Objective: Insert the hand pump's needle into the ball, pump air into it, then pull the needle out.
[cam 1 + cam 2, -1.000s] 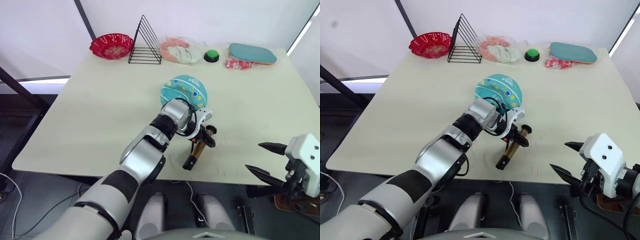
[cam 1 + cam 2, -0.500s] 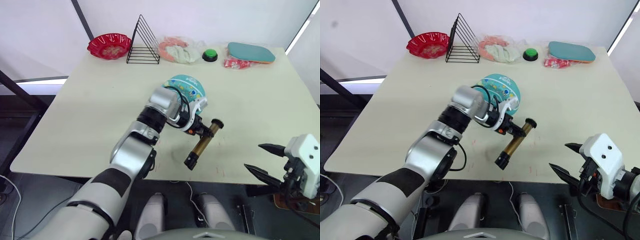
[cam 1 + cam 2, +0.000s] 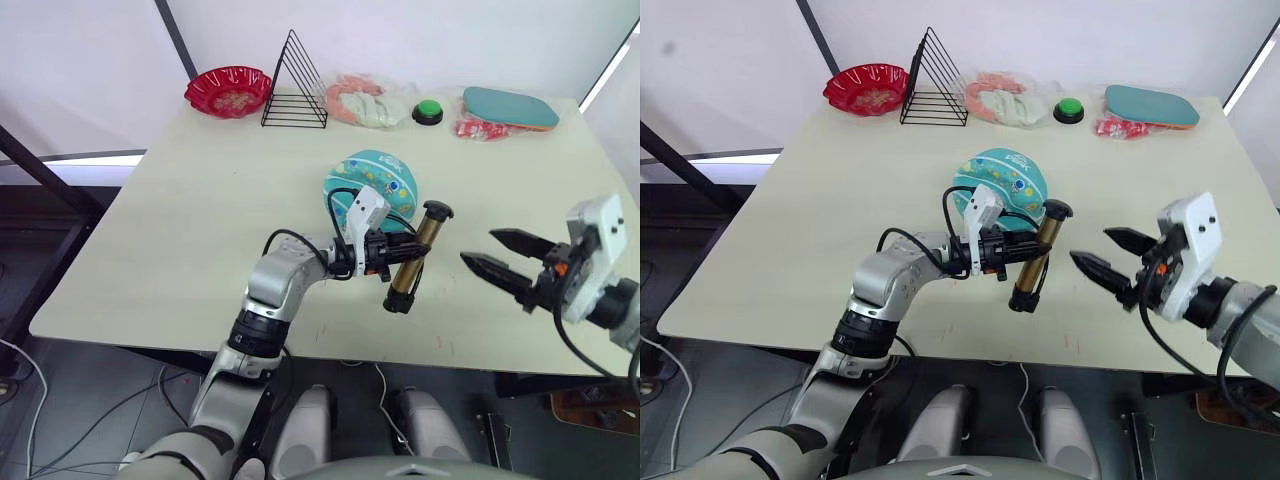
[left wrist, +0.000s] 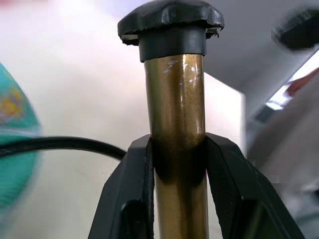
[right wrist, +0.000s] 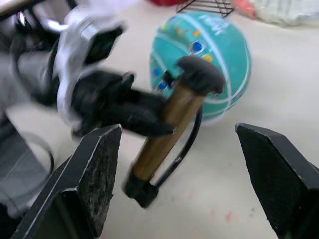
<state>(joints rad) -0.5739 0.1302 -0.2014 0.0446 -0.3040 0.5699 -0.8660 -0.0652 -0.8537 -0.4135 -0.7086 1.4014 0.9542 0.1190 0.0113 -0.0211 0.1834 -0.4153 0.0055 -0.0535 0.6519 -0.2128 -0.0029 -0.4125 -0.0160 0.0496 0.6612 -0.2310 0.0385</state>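
The ball [image 3: 371, 184] is set near the middle of the worktop [image 3: 180, 230]. The hand pump [image 3: 412, 257] is held just before it and to its right, with the right claw [image 3: 493, 254] placed further right, apart.

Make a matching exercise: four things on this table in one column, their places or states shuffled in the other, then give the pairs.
1. hand pump
2. ball
3. right end effector
4. red bowl

A. far left corner of the table
B. open, holding nothing
C. clamped in the left end effector
D. mid-table, just behind the pump

Pairs: 1-C, 2-D, 3-B, 4-A
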